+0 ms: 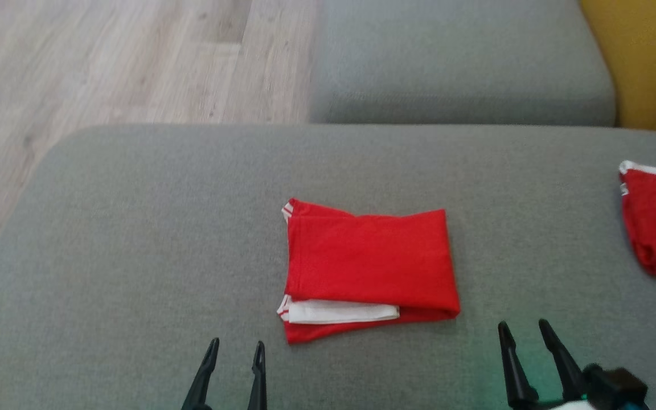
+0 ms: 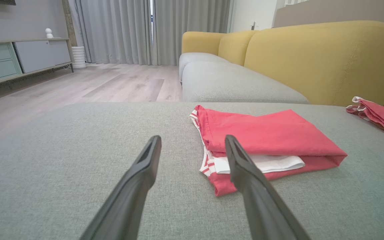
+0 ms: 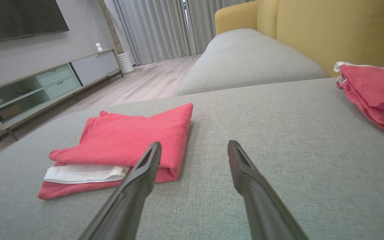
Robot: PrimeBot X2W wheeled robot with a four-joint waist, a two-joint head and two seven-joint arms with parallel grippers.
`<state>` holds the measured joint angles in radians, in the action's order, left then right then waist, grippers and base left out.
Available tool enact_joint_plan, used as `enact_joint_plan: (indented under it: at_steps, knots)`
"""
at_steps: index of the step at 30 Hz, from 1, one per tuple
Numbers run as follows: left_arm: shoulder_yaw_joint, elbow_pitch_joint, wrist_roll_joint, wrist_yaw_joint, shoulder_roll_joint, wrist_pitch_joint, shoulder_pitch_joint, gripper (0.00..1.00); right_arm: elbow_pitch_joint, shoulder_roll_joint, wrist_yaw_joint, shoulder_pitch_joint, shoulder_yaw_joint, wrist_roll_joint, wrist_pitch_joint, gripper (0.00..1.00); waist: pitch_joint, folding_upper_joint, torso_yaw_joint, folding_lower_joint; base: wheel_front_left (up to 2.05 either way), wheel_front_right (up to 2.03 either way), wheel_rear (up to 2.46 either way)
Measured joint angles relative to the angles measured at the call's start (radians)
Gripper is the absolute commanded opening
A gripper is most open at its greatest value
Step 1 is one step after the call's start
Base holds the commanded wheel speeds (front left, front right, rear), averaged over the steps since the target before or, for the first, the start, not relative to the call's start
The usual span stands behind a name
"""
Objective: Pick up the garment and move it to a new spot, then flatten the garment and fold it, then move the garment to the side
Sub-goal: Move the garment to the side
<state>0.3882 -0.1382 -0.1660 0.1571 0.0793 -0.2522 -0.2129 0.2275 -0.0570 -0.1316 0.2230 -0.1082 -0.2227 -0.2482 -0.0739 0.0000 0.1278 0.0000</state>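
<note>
1. At the middle of the grey sofa cushion [image 1: 134, 228] lies the red garment [image 1: 368, 262], folded, white trim showing.
2. Both the left gripper [image 1: 237, 343] and right gripper [image 1: 523, 323] hover just short of it, jaws spread, empty.
3. Folding looks done; moving it aside remains, needing a grasp through all layers.

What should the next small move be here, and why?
Probably ease the left hand and right hand forward to grip the folded garment at its near edge. It already lies folded on the grey cushion; both hands are open, empty and short of it, so only moving it aside seems left.
</note>
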Motion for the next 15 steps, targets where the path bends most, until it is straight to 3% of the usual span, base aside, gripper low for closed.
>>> enact_joint_plan:
  at_steps: [8,15]
  knots:
    - [0.018,0.009,0.002,0.001,-0.009,0.000,0.028,1.00,0.124,-0.060,0.000,-0.155,-0.088,-0.123,0.019,1.00,0.088,0.0000,0.024,0.0000,0.00,0.00,0.00]
    - [0.050,0.011,0.008,0.009,-0.016,0.000,0.108,1.00,0.189,-0.133,0.000,-0.363,-0.196,-0.354,0.242,1.00,0.179,0.0000,0.038,0.0003,0.00,0.00,0.00]
